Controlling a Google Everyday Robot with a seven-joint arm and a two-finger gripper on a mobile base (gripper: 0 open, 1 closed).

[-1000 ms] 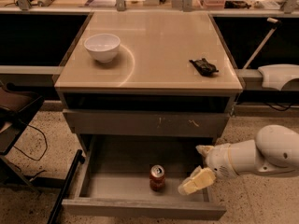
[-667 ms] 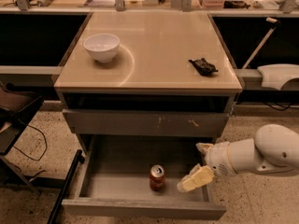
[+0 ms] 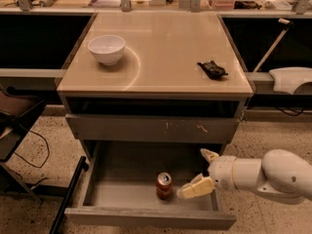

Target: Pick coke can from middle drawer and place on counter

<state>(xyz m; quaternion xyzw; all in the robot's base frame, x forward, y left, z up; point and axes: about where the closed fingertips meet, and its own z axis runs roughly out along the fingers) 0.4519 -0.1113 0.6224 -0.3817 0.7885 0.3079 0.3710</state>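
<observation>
The coke can [image 3: 164,185] stands upright in the open middle drawer [image 3: 122,194], near the middle of its grey tray. My gripper [image 3: 201,172] comes in from the right on a white arm, inside the drawer just right of the can. Its fingers are spread apart and empty: one pale finger [image 3: 197,187] points at the can with a small gap, the other sits higher toward the back. The beige counter [image 3: 161,57] lies above, over a shut drawer front with pale scratch marks [image 3: 151,128].
A white bowl [image 3: 106,48] sits on the counter's left part and a small black object [image 3: 212,69] on its right part. A dark chair [image 3: 14,126] and cables stand at the left. A white object [image 3: 290,78] rests on the shelf at right.
The gripper has edged slightly left toward the can. The can and the drawer have not moved.
</observation>
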